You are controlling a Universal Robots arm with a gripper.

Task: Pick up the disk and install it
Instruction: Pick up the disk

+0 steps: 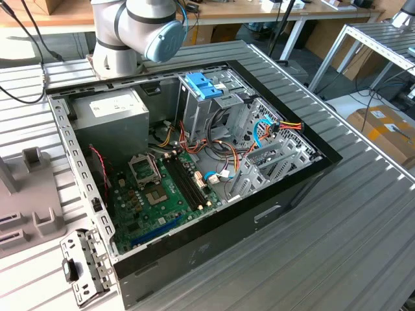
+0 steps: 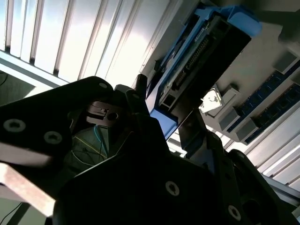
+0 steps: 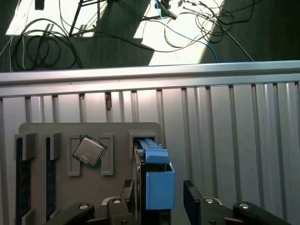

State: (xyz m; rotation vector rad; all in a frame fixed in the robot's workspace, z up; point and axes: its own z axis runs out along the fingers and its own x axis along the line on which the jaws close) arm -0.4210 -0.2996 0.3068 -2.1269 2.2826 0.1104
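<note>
We see the dark, blue-railed rectangular disk standing between the fingers of the claw. The claw is half open, unclamped.

disk: bright blue plastic carrier, smooth with a slight gloss; dark body
tool: matt black fingers, bright metal screws
holder: grey matt plastic
chip: shiny bare metal lid
surface: ribbed silver metal, soft sheen
computer case: matt black shell, grey sheet-metal frame inside
circuit board: green, glossy
</note>
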